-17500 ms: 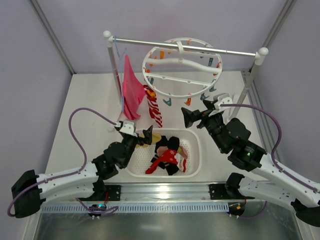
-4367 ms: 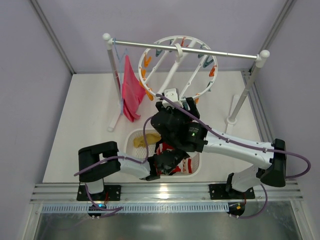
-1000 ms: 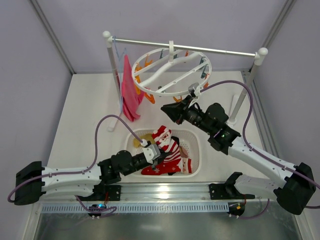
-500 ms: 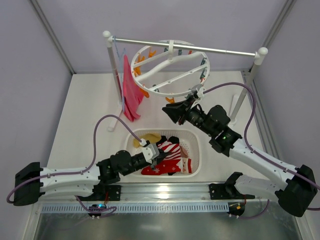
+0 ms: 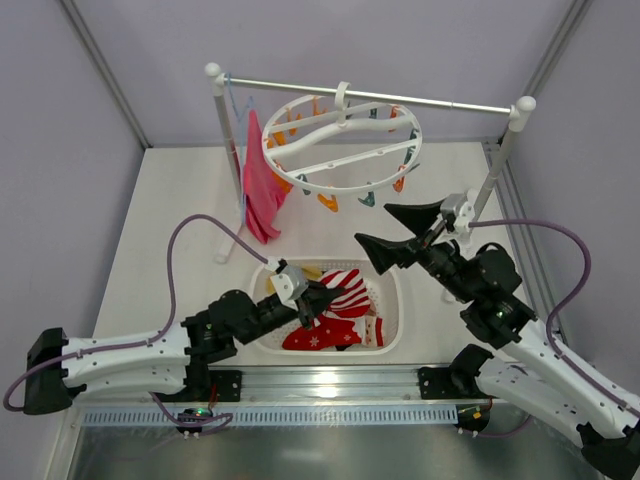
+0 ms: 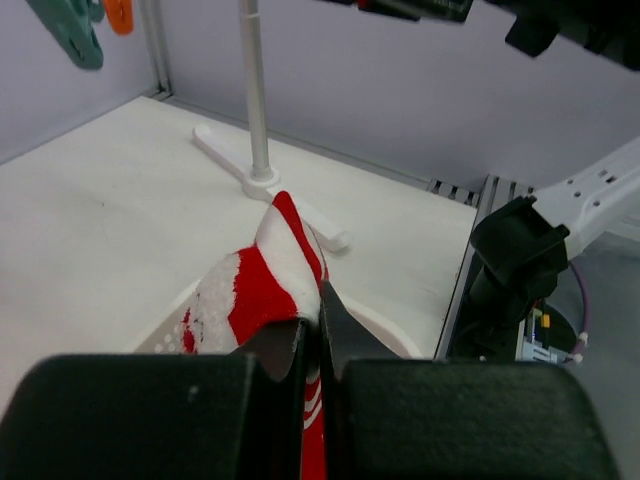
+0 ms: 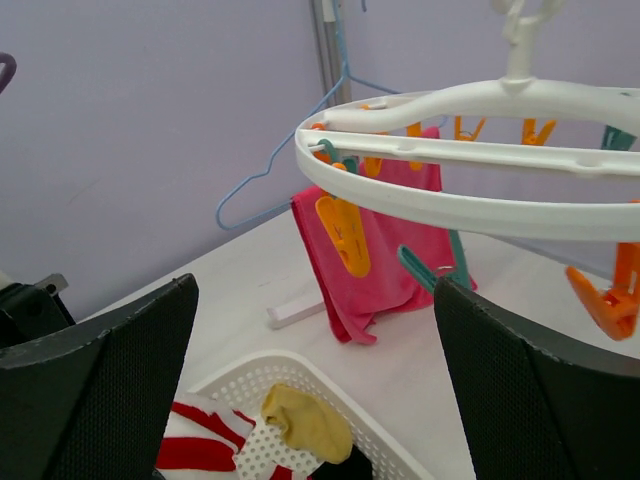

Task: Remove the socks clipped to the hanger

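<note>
Pinching red-and-white striped sock (image 5: 348,290) tight in left claw (image 5: 322,296) over basket (image 5: 396,320); holding right claw (image 5: 372,225) wide, empty; finding hanger (image 7: 450,208) seemingly sock-free.

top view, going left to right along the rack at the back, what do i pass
left rack post → pink cloth → hanger → right rack post. The basket and both grippers sit under the hanger's span, so they are left out.
</note>
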Controlling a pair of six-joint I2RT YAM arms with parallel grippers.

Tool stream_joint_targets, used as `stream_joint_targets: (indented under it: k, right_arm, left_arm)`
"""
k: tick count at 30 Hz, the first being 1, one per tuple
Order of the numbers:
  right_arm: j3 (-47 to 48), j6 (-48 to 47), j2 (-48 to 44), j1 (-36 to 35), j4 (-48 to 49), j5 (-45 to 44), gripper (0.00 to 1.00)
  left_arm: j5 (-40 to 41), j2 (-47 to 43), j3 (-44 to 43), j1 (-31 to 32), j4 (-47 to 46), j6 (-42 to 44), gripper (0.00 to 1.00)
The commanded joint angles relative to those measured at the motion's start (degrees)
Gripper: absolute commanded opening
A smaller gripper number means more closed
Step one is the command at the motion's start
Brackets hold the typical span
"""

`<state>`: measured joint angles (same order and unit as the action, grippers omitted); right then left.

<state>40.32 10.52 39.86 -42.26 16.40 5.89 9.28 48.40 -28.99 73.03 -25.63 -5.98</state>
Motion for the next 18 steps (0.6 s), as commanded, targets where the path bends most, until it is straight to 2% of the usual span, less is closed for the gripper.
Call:
stream_joint_targets:
  k: [1,6,9,13,18]
  right_arm:
    - [-2.51,-2.96,-3.81,-0.01,-1.20,-7.54,1.00]
    - [-4.28,-3.23,-9.00,-0.01,-1.99,-12.83,1.00]
    - [-4.98,-3.14,-11.37,-0.01,-2.43,-12.92,1.00]
    - [-5.77,-3.14,-13.40,0.07,-2.69,-13.10,1.00]
    - [-5.86,-3.05,-14.10,0.07,-2.87,-13.19,1.00]
  left_arm:
    - [-1.81,2.30,-5.44,0.09,0.05,-1.75,0.00]
    - [-2.51,13.89,-8.53,0.18,-1.53,-2.55,0.00]
    - [1.95,21.00,-8.89,0.18,-4.51,-3.51,0.00]
    - [7.15,26.73,-8.62,0.18,-7.59,-3.60,0.00]
    - [7.77,29.03,-9.33,0.44,-7.42,-3.25,0.00]
